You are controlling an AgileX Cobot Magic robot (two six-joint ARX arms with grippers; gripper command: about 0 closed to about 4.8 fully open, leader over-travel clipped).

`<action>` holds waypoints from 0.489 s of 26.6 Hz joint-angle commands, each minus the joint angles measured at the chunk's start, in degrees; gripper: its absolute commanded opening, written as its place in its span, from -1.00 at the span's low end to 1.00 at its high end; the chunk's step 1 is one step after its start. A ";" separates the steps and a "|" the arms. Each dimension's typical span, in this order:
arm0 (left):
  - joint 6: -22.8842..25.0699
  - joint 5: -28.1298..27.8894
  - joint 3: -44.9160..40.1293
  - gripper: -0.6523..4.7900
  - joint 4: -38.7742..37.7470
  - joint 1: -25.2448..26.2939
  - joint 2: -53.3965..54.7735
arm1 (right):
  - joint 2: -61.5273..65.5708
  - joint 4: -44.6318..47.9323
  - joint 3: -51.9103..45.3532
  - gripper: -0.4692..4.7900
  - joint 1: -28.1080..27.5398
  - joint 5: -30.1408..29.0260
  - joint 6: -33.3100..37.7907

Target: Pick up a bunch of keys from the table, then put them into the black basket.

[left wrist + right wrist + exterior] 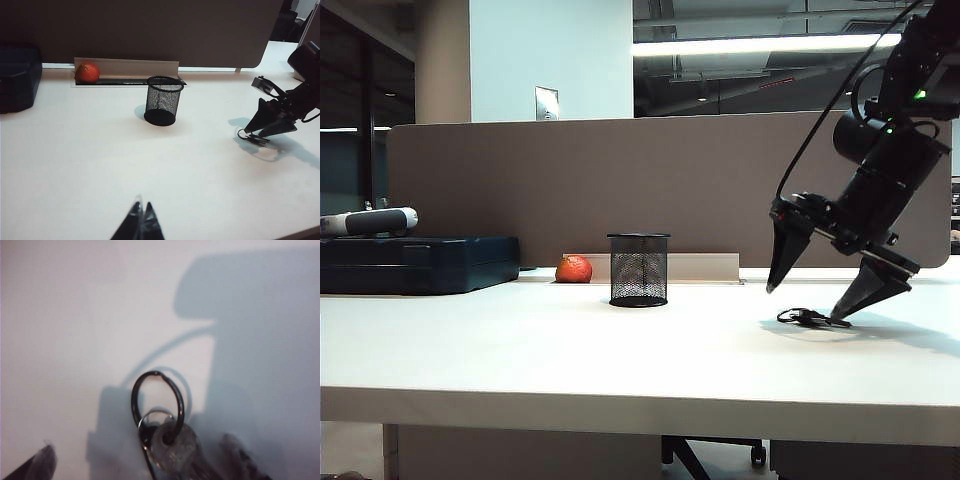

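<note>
We find the bunch of keys (804, 318) lying on the table (570, 350), right of the black basket (638, 270).

The basket stands mid-table, before the divider panel (620, 180); a round fruit (574, 269) sits just left of it and further back, with a flat case (415, 263) at far left. The right gripper (810, 305) straddles the keys, fingers spread wide, one tip beside them. The left gripper (141, 220) hangs at the near edge, fingers together.

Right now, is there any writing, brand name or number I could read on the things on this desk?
None can be read.
The key on the bunch of keys: its face is too blurred to show any stamp.
The black basket, the orange fruit and the dark blue case: no label shows.
The right gripper, open over the keys: no marking shows.
</note>
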 commanded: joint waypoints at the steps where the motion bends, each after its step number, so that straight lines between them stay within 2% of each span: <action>1: 0.02 0.24 0.22 -0.78 0.44 0.00 0.09 | 0.57 1.77 0.26 1.00 0.09 0.92 0.07; 3: 0.02 0.24 0.22 -0.78 0.46 0.00 0.09 | 0.72 2.56 0.26 0.99 0.09 1.55 0.09; 8: 0.04 0.22 0.22 -0.78 0.48 0.02 0.09 | 1.36 2.78 0.26 0.77 0.09 2.75 0.09; 9: 0.04 0.20 0.22 -0.78 0.48 0.02 0.09 | 1.55 2.62 0.26 0.70 0.15 2.91 0.09; 10: 0.04 0.20 0.22 -0.78 0.48 0.02 0.09 | 2.03 2.56 0.26 0.53 0.28 3.06 0.09; 13: 0.04 0.09 0.22 -0.78 0.50 0.02 0.09 | 2.54 2.36 0.24 0.28 0.46 3.06 0.09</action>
